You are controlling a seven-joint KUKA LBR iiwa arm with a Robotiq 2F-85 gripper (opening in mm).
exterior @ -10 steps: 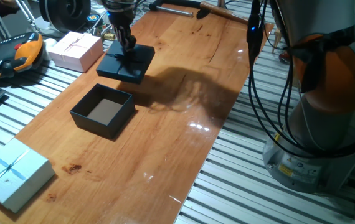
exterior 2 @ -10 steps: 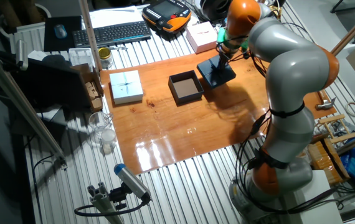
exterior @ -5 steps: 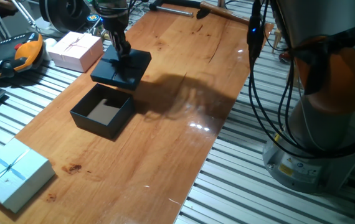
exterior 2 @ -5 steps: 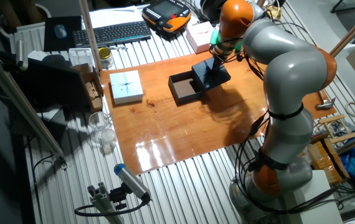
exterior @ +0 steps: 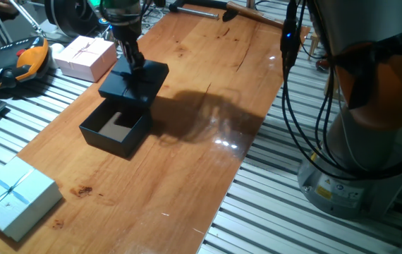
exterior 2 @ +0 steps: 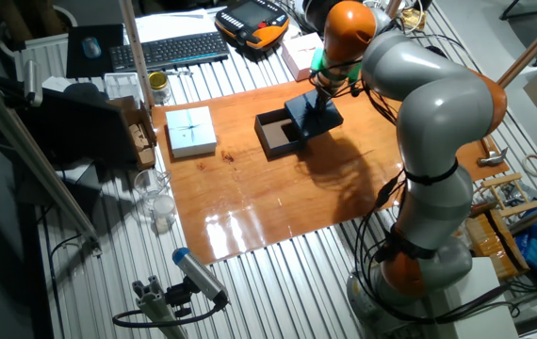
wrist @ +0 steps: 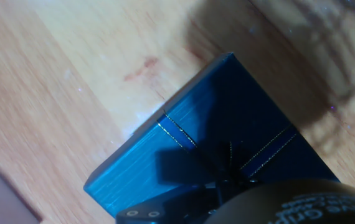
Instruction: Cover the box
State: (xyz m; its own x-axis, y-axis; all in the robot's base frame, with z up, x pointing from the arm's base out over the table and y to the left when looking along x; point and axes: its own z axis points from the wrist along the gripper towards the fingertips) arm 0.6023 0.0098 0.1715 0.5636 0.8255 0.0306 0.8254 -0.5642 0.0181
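Wood grain runs the length of the table (exterior: pixel 208 92), a glossy orange-brown board laid over ribbed metal slats, with bright glare patches at centre frame. Cables hang down the right side beside the grey and orange arm (exterior 2: pixel 433 141).

Left of centre in one fixed view sits the box (exterior: pixel 116 127), square, matte black cardboard with deep straight walls and a brownish floor. The flat black lid (exterior: pixel 135 81) hangs over its far corner, tilted a little and covering only part of the opening. In the hand view the lid (wrist: pixel 227 149) looks dark blue-black with thin gold ribbon lines crossing toward a bow.

The gripper (exterior: pixel 136 62) comes down from the upper left of the frame onto the middle of the lid; its fingers seem pinched on the bow, though the contact is too dark to be sure.

A pink gift box (exterior: pixel 84 56) lies at upper left, off the board on the slats. A pale blue gift box (exterior: pixel 14 196) with thin ribbon sits at lower left. In the other fixed view a keyboard (exterior 2: pixel 170 49) and an orange-and-black pendant (exterior 2: pixel 250 19) lie along the top edge.
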